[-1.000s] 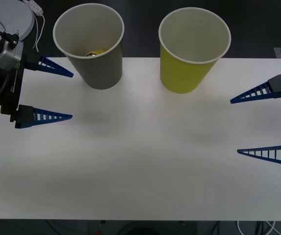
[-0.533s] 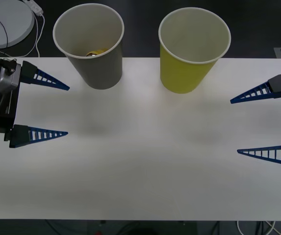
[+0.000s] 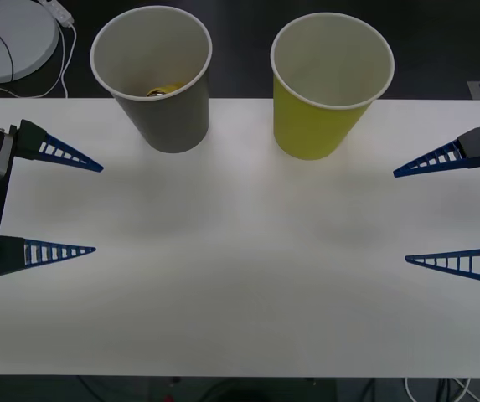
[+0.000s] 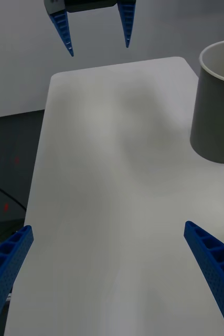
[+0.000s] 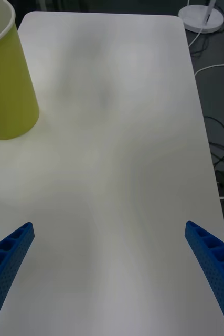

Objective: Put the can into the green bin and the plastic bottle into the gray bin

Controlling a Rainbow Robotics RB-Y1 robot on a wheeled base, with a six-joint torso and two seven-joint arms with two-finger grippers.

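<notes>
My left gripper (image 3: 99, 207) at left table (image 3: 240, 276) edge, fingers spread wide, holding nothing. My right gripper (image 3: 400, 216) at right edge, fingers spread too, holding nothing. Gray bin (image 3: 156, 84) stands upright at back left. Something yellow, maybe plastic bottle (image 3: 161, 90), peeks inside it. Yellow-green bin (image 3: 327, 88) upright just beside, to its right; can't see inside bottom.

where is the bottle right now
In the front view, the bottle lies at the bottom of the gray bin, at the table's far edge on the robot's left, beside the yellow-green bin.
</notes>
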